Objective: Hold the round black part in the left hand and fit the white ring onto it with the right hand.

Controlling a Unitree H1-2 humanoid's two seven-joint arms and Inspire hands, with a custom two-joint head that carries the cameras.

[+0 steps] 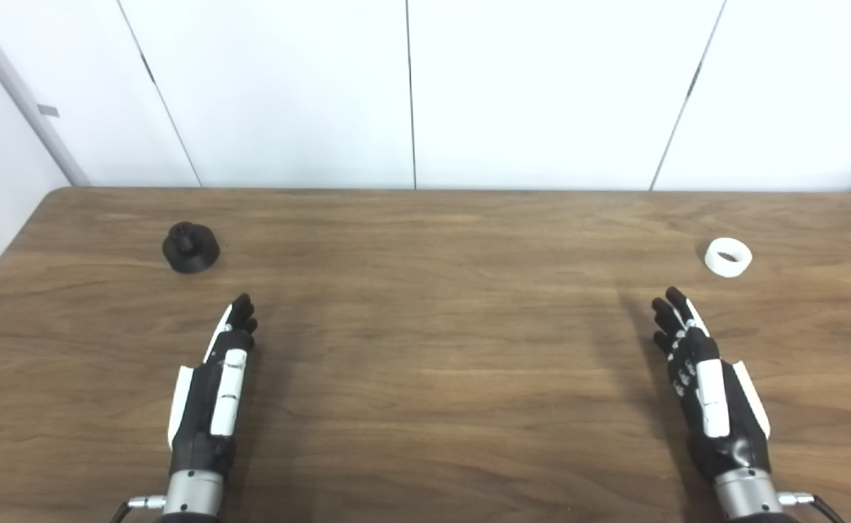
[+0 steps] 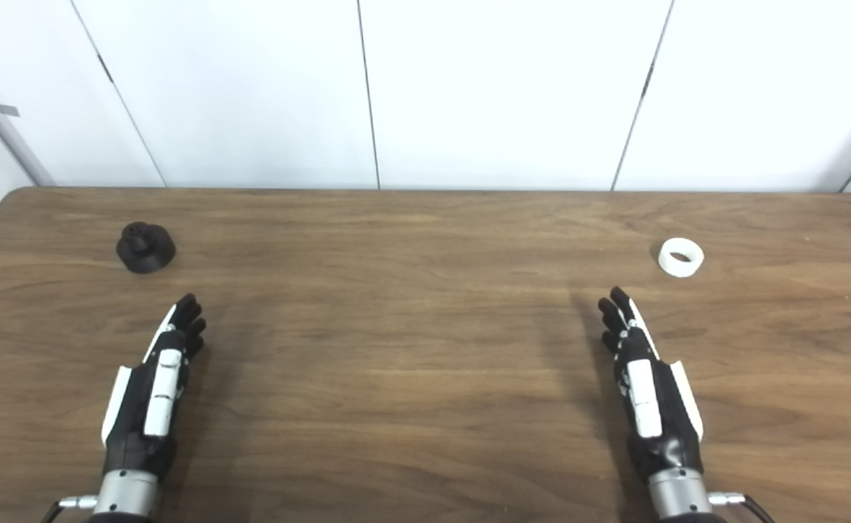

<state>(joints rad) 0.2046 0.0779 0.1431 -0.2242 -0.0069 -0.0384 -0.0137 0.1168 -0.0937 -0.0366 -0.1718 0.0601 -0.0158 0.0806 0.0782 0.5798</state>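
The round black part (image 1: pixel 190 247) stands on the wooden table (image 1: pixel 425 341) at the far left, a knob on its top. The white ring (image 1: pixel 728 257) lies flat at the far right. My left hand (image 1: pixel 214 392) is near the front left, fingers straight and pointing forward, open and holding nothing; the black part is ahead of it and slightly to its left. My right hand (image 1: pixel 705 385) mirrors it at the front right, open and empty, with the ring a short way beyond its fingertips and slightly to the right.
White wall panels (image 1: pixel 410 87) rise behind the table's far edge. The table's left edge and rounded corner (image 1: pixel 47 200) lie close to the black part. Bare wood stretches between the two hands.
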